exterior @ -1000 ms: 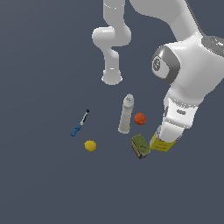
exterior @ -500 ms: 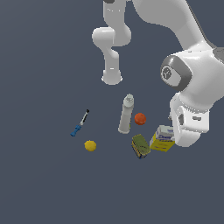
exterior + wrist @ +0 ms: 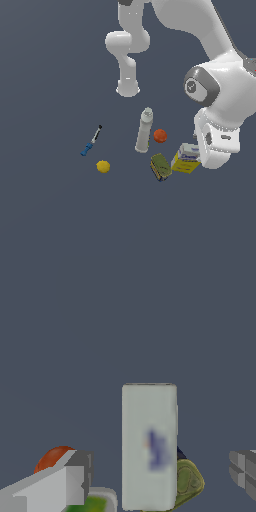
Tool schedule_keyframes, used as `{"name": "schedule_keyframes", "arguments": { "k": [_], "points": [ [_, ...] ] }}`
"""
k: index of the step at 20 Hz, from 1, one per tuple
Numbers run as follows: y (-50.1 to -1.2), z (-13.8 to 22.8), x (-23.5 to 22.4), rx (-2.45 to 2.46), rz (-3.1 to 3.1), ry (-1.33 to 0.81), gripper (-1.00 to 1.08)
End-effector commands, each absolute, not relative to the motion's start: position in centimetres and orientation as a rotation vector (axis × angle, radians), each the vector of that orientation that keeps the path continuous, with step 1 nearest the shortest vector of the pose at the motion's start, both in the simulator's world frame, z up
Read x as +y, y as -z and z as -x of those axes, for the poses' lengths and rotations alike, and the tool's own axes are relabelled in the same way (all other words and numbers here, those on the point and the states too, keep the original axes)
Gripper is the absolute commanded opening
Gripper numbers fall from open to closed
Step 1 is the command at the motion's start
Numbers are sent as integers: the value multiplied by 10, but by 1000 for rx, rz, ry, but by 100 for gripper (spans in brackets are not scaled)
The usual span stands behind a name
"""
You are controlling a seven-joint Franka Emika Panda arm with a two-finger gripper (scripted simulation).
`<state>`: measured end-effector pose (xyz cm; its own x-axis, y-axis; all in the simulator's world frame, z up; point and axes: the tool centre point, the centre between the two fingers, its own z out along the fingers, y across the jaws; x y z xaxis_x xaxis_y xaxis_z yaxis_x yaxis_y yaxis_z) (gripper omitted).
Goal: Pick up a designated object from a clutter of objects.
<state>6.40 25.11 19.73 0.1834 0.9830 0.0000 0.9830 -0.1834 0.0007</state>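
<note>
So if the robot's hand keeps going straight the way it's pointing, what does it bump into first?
Probably the box. In the wrist view it sits between the open fingers, right ahead of the hand. How far away it is, the picture can't say, but nothing shows in between.

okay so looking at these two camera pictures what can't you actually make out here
- Gripper: in the exterior view the arm's own wrist body hides the fingers; in the wrist view the picture's edge cuts them off.
- Carton box: the lettering is blurred in both views; the arm covers one edge in the exterior view.
- Small tin: label too small to read.
- Marker: too small for detail.
</note>
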Motion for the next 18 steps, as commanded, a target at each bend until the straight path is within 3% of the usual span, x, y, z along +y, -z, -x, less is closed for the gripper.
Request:
{"name": "schedule_keyframes", "arguments": {
  "k": [1,13,14,18],
  "points": [
    [-189,-64,251,2008,-2416,1,100],
    [-152,-64,252,2014,-2411,0,100],
    [-152,-64,252,2014,-2411,0,-100],
    [-152,-64,252,2014,-2411,0,-100]
  ]
}}
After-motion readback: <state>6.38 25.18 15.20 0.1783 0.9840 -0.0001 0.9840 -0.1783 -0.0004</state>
